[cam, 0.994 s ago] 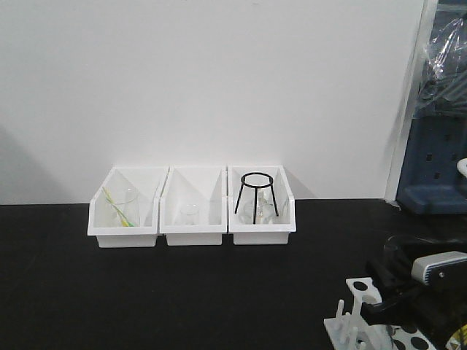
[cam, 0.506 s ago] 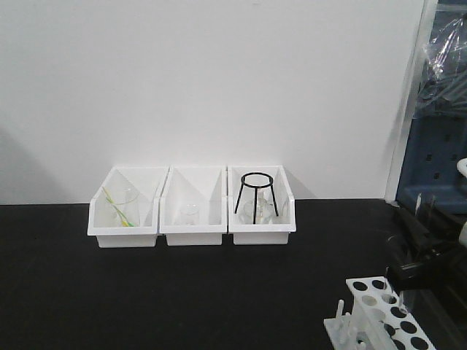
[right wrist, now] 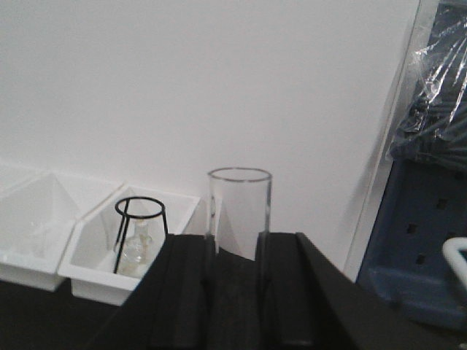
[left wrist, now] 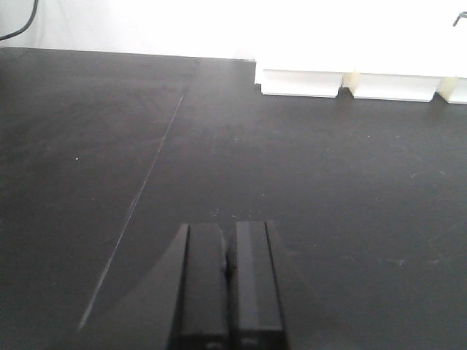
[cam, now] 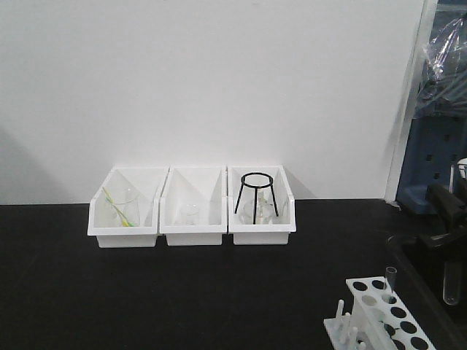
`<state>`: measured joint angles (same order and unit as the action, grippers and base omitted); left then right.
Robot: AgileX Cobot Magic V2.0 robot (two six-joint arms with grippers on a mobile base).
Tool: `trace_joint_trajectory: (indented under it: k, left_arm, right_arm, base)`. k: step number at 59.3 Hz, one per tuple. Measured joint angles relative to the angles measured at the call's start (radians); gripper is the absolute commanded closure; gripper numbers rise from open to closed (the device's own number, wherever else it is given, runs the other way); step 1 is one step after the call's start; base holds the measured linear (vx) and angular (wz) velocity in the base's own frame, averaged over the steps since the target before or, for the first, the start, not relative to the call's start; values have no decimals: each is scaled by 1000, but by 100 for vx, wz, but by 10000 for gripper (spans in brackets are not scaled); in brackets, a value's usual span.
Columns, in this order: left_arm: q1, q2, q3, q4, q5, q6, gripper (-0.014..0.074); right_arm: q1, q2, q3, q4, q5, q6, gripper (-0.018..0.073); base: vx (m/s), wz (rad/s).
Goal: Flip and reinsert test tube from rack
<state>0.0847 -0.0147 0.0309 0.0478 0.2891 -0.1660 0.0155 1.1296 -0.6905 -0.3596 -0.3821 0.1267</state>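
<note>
My right gripper [cam: 451, 237] is at the right edge of the front view, raised above and right of the white rack [cam: 373, 315]. It is shut on the clear test tube [cam: 452, 283], whose rounded end hangs below the fingers. In the right wrist view the tube [right wrist: 239, 211] stands upright between the black fingers [right wrist: 186, 277], open end up, with the gripper [right wrist: 237, 244] closed around it. A second short tube [cam: 391, 280] stands in a back hole of the rack. My left gripper [left wrist: 228, 248] is shut and empty, low over the black table [left wrist: 219, 146].
Three white bins [cam: 191, 235] stand in a row against the back wall. The right bin holds a black tripod stand [cam: 255, 195] and a small flask, the left bin a beaker [cam: 125, 208]. A blue cabinet [cam: 438, 168] stands at the far right.
My right gripper has risen from the rack and moved right, lifting the test tube out and clear of the rack. The left arm has not moved.
</note>
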Motion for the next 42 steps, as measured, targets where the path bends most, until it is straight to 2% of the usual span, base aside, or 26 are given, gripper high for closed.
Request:
trace_joint_trajectory:
  k: [4,7,12,16,22,27,30,38,42]
  left_arm:
    - [0,0,0,0,0,0,603]
    - [0,0,0,0,0,0,603]
    - [0,0,0,0,0,0,603]
    - [0,0,0,0,0,0,603]
    - [0,0,0,0,0,0,603]
    - [0,0,0,0,0,0,603]
    - [0,0,0,0,0,0,603]
    - [0,0,0,0,0,0,603]
    - [0,0,0,0,0,0,603]
  right_arm:
    - [0,0,-1,-139,14,-127,568]
    - [0,0,-1,-322,35,-286,567]
    - [1,0,-1,-613,97,-477,566]
    - [1,0,-1,-772,152,-529,565]
    - [0,0,-1,-846,183,-508,565]
    - [0,0,-1,-811,164,-434,565]
    - [0,0,-1,-727,138,-351,565]
    - [0,0,-1,-297,52,-52,565]
    - [0,2,12,-114,-11,16,565]
  base:
    - [0,0]
    - [0,0]
    - [0,0]
    - [0,0]
    - [0,0]
    - [0,0]
    - [0,0]
    - [0,0]
    - [0,0]
